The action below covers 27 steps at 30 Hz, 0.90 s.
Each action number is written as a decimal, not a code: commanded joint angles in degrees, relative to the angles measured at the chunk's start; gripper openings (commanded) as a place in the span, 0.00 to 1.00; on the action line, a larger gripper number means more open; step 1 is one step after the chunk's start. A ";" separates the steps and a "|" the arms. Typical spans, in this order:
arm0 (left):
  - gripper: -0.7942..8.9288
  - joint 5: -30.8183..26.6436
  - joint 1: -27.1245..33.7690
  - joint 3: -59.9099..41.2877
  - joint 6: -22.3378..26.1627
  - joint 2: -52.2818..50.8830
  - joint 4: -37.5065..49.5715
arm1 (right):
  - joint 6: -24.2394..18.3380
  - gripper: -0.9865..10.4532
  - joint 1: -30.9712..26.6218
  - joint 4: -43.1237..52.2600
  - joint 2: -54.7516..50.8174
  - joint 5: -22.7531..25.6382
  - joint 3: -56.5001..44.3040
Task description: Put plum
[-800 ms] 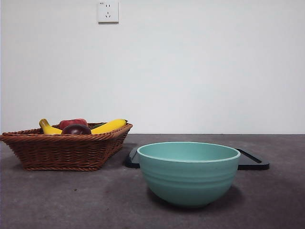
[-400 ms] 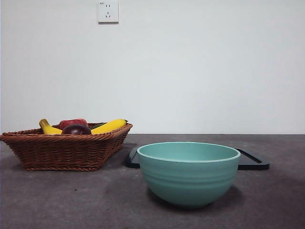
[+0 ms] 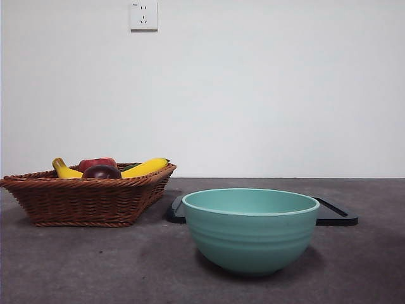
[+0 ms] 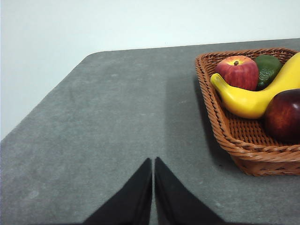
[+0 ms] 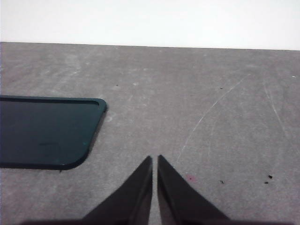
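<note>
The dark maroon plum (image 3: 101,171) lies in the wicker basket (image 3: 88,199) at the left of the front view, in front of a red apple (image 3: 97,163). In the left wrist view the plum (image 4: 284,115) sits at the basket's near side beside a yellow banana (image 4: 255,96). My left gripper (image 4: 153,161) is shut and empty over bare table, apart from the basket (image 4: 243,150). My right gripper (image 5: 154,159) is shut and empty over bare table beside the black tray (image 5: 44,131). Neither arm shows in the front view.
A teal bowl (image 3: 250,229) stands near the front centre, with the flat black tray (image 3: 335,214) behind it. The basket also holds a red apple (image 4: 236,72) and a green fruit (image 4: 267,68). A wall socket (image 3: 143,16) is on the white wall.
</note>
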 commanded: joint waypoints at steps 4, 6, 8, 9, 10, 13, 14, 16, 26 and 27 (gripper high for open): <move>0.09 -0.35 0.20 -1.18 0.24 -0.11 -0.31 | 0.00 0.09 -0.09 0.17 -0.15 0.00 -0.31; 0.09 -0.35 0.20 -1.18 0.24 -0.11 -0.31 | 0.00 0.09 -0.09 0.74 -0.15 0.00 -0.31; 0.09 -0.35 0.20 -1.18 0.24 -0.11 -0.31 | 0.00 0.09 -0.09 0.70 -0.15 0.00 -0.26; 0.09 -0.35 0.20 -1.18 0.24 -0.11 -0.31 | 0.00 0.09 -0.09 0.70 -0.15 0.02 -0.26; 0.09 -0.35 0.20 -1.18 0.24 -0.11 -0.31 | -0.02 0.09 -0.09 0.70 -0.15 0.00 -0.26; 0.09 -0.35 0.20 -1.18 0.24 -0.11 -0.31 | 0.00 0.09 -0.09 0.70 -0.15 0.02 -0.26; 0.09 -0.35 0.20 -1.18 0.24 -0.11 -0.31 | 0.00 0.09 -0.09 0.70 -0.15 0.02 -0.26; 0.09 -0.35 0.20 -1.18 0.24 -0.11 -0.31 | 0.00 0.09 -0.09 0.70 -0.15 0.02 -0.26; 0.09 -0.35 0.20 -1.18 0.24 -0.11 -0.31 | 0.00 0.09 -0.09 0.68 -0.15 0.02 -0.26; 0.09 -0.35 0.20 -1.18 0.24 -0.11 -0.31 | 0.00 0.09 -0.09 0.70 -0.15 0.02 -0.26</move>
